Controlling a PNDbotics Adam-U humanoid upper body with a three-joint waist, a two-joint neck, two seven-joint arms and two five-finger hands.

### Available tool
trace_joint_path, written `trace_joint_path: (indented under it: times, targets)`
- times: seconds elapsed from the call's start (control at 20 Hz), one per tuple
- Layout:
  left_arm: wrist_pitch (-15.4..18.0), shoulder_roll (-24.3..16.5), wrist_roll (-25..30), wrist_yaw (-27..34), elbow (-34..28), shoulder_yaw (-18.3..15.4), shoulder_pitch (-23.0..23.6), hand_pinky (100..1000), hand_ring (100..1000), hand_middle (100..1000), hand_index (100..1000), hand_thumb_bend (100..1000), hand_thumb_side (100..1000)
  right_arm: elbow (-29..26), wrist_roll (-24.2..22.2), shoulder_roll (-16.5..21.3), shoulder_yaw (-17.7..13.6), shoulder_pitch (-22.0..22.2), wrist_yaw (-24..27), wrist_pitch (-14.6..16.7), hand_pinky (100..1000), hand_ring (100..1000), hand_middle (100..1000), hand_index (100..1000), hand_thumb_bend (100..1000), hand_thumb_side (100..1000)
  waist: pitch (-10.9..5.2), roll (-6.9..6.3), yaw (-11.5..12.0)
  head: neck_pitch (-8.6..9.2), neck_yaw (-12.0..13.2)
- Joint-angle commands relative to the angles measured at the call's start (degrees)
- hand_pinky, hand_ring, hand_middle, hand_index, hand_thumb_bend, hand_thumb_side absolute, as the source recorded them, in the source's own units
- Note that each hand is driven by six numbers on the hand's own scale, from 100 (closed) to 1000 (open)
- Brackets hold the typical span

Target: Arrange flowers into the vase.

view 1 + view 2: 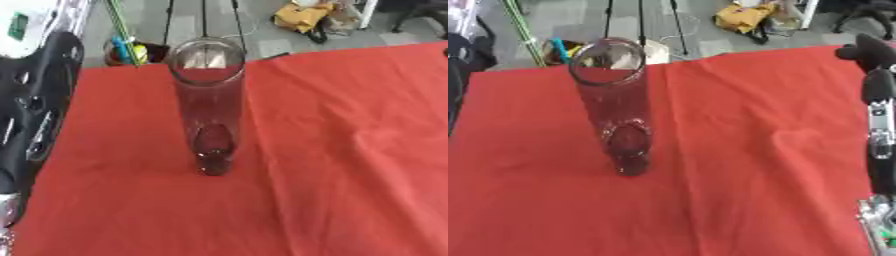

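A tall clear glass vase (206, 100) stands upright on the red cloth (332, 150), left of the middle, and its mouth holds nothing. No flower lies on the cloth. My left hand (58, 55) shows as a dark shape at the cloth's left edge, apart from the vase. Over the cloth's far right edge is my right hand (866, 51), well away from the vase. Neither hand holds anything that I can see.
Beyond the table's far left corner, green stalks (118, 22) rise from a container with yellow and blue things (131, 51). Tripod legs (203, 20) and a yellow bag (302, 15) are on the floor behind. The cloth has folds at the right.
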State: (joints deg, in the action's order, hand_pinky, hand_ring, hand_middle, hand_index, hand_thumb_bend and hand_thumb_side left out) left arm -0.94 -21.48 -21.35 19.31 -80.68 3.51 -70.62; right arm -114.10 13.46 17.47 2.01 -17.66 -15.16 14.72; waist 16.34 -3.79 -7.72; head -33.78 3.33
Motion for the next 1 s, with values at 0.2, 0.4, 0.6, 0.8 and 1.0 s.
trace_joint_path:
  times: [0.2, 0.4, 0.6, 0.8, 1.0]
  targets:
    - [2.18, -0.46, -1.04, 0.38, -0.44, -0.49, -2.76, 100, 100, 100, 100, 217, 423, -0.49, -0.94, 1.44, 0.47, -0.63, 0.83, 0.09, 957, 871, 722, 890, 100, 982, -0.89, -0.1, -0.4, -0.32, 0.82]
    - [2.47, -0.67, -1.8, -0.27, -0.4, -0.39, -3.6, 100, 100, 100, 100, 219, 420, -0.49, -1.41, 1.67, 0.85, -0.3, 0.91, -0.02, 959, 873, 721, 891, 100, 984, -1.01, -0.54, -0.2, -0.77, 0.88]
    - [2.4, 0.14, -2.93, 0.29, -0.58, -0.41, -4.62, 100, 100, 100, 100, 221, 422, -0.49, -1.78, 1.73, 1.15, -0.23, 0.99, -0.11, 961, 874, 721, 892, 100, 984, -0.97, -0.98, -0.37, -1.08, 1.17]
    - [2.83, 1.17, -3.58, 1.22, -1.43, -0.24, -4.98, 100, 100, 100, 100, 224, 419, -0.49, -1.99, 1.62, 1.25, -0.43, 1.12, -0.12, 962, 875, 721, 892, 100, 985, -0.71, -1.13, -0.73, -0.9, 1.47]
    - [4.75, 1.51, -3.4, 1.91, -3.06, -0.1, -5.05, 100, 100, 100, 100, 228, 413, -0.49, -2.11, 1.52, 1.27, -0.53, 1.25, -0.12, 963, 876, 721, 893, 100, 985, -0.46, -1.21, -1.0, -0.67, 1.87]
